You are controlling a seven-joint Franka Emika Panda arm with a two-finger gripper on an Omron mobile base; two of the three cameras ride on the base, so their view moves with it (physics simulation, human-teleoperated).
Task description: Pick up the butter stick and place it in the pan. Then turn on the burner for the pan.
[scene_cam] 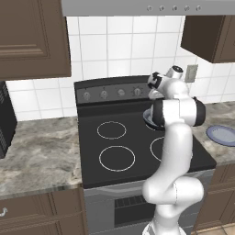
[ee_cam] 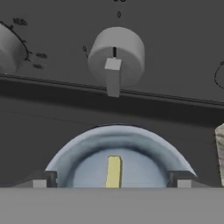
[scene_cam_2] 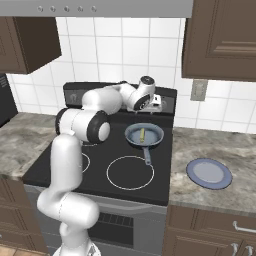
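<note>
The yellow butter stick [scene_cam_2: 142,134] lies inside the pan [scene_cam_2: 150,141], which sits on the stove's back right burner with its handle pointing toward the front. In the hand view the butter stick [ee_cam: 113,171] and the pan's rim [ee_cam: 118,134] lie just below a grey burner knob [ee_cam: 116,57] on the back panel, straight ahead of the hand. My gripper [ee_cam: 111,181] is open with nothing between its fingertips [ee_cam: 43,180]. It hovers above the pan's far edge, facing the control panel, seen as gripper [scene_cam_2: 160,103] and gripper [scene_cam: 149,84].
A flat blue-grey plate [scene_cam_2: 209,173] rests on the counter right of the stove. A row of knobs [scene_cam: 103,94] runs along the back panel, with another knob [ee_cam: 11,50] left of the one ahead. An outlet [scene_cam_2: 198,90] is on the wall, and cabinets hang overhead.
</note>
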